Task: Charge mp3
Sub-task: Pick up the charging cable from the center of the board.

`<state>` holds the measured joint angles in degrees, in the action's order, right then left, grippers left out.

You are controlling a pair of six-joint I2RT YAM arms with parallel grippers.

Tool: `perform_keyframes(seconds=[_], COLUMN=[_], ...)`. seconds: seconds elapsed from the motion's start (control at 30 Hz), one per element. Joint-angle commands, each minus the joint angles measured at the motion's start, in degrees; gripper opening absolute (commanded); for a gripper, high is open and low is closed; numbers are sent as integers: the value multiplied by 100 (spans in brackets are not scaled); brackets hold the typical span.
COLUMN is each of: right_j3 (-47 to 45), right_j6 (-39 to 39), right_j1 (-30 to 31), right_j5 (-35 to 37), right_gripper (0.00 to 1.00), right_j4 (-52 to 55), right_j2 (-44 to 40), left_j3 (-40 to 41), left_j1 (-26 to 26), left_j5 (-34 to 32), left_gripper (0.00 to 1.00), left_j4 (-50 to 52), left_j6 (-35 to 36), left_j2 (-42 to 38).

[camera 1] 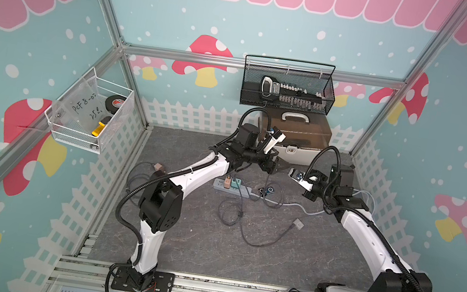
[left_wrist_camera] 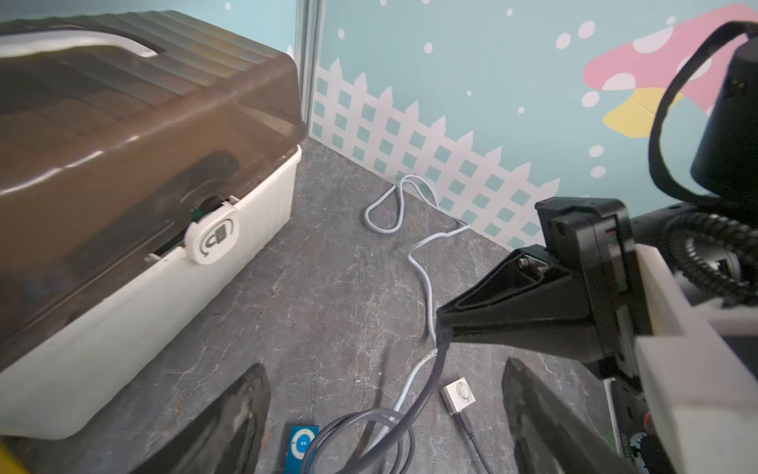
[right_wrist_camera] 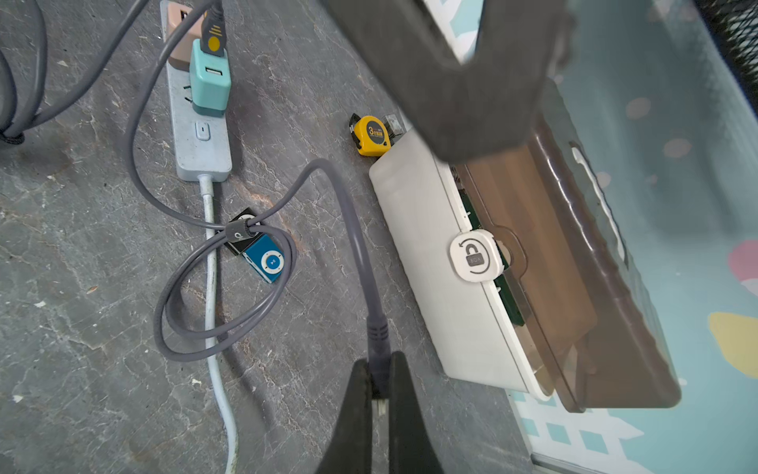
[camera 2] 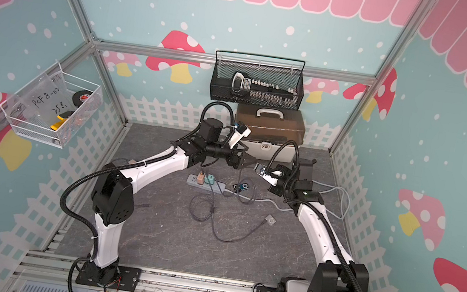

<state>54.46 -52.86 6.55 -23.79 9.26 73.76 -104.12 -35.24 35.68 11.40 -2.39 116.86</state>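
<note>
Seemingly about halfway: the power side looks done, since the teal charger (right_wrist_camera: 209, 82) sits in the power strip (right_wrist_camera: 201, 147) and the grey cable (right_wrist_camera: 352, 230) is plugged into it; the cable's free plug (right_wrist_camera: 377, 332) is clamped between the jaws of the right gripper (right_wrist_camera: 378, 369), held above the counter (right_wrist_camera: 82, 328) in front of the storage box (right_wrist_camera: 430, 246); the left gripper (left_wrist_camera: 383, 369) hangs close by with its jaws wide apart and nothing in them; what is left, as I judge it, is the mating itself, because the blue mp3 (right_wrist_camera: 266, 258) shows no plug in it; it lies flat on the counter just beyond the strip's cord end, with the cable's slack coil lying around it; its control wheel faces up, and its long axis runs at a slant to the strip's own line; the wheel end points away from the strip's white cord, while the opposite end lies beside the black player under the cable's strap; which end carries the socket I cannot tell, so the player may need steadying or turning by the free arm before the plug can go in.
</note>
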Motion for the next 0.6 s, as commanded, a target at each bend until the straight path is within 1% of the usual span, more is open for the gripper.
perform_keyframes(seconds=[0.0, 0.17, 0.23, 0.37, 0.57], right_j3=[-150, -289, -317, -304, -239], right_j6=[-200, -281, -302, -337, -242], right_j1=[57, 61, 58, 63, 67], right_j5=[-35, -71, -160, -300, -577], right_gripper=[0, 0, 0, 0, 0], right_j4=[-573, -804, -913, -1074, -1319], right_j2=[-227, -370, -422, -428, -319], left_j3=[-336, -412, -548, -816, -822], left_j1=[-35, -35, -35, -37, -37], left_j5=[-37, 24, 64, 199, 476], left_gripper=[86, 86, 84, 80, 72], left_j4=[456, 549, 742, 1137, 1180], left_j6=[-248, -590, -678, -832, -1091], left_j2=[165, 253, 324, 460, 482])
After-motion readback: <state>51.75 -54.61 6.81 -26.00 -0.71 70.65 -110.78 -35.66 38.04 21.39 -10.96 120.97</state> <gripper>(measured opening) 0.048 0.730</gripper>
